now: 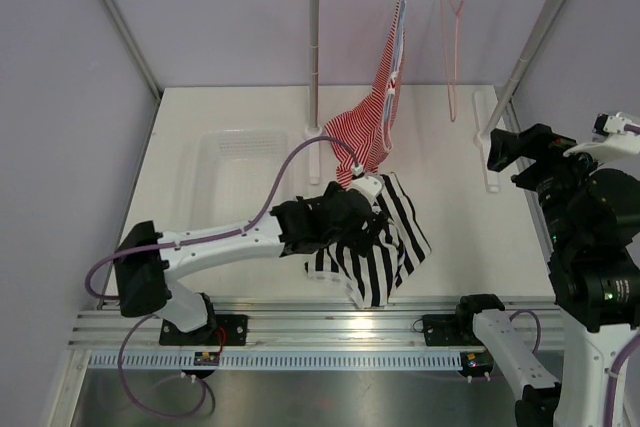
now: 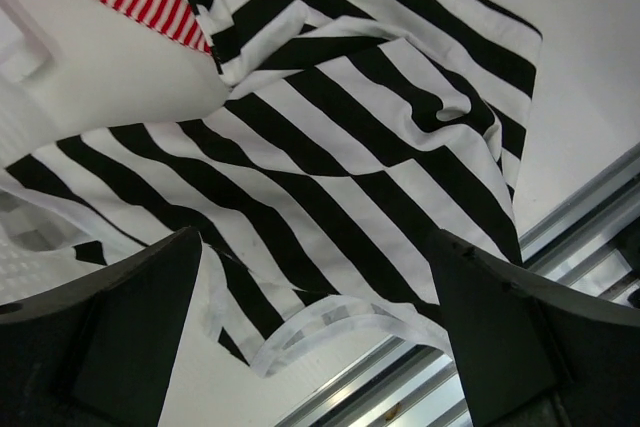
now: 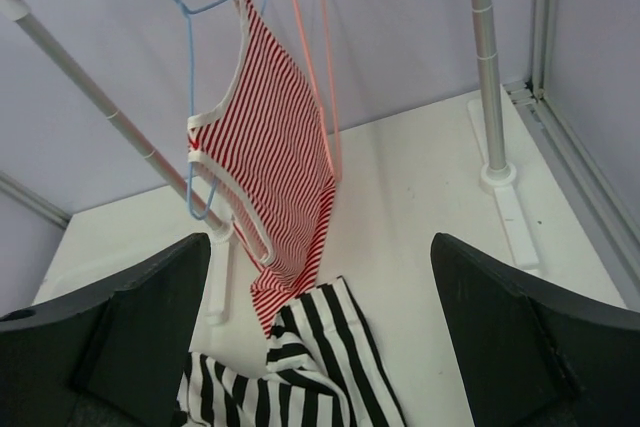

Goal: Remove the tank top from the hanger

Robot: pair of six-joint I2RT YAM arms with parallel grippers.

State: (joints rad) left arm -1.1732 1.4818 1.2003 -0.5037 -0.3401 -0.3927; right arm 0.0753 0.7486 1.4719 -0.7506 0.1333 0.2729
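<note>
Both left tool (image 2: pixel 315 242) and right tool (image 3: pixel 320 244) gape; tank top (image 1: pixel 388 247) lies crumpled on white table (image 1: pixel 455 197).

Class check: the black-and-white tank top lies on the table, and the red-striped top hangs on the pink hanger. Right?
No. The red-striped top hangs on the blue hanger; the pink hanger is bare, as the right wrist view shows.

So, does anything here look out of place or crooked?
Yes. The red striped top hangs lopsided on the blue hanger, sagging down beside the tank top, which lies crumpled on the table. The pink hanger hangs bare.
</note>
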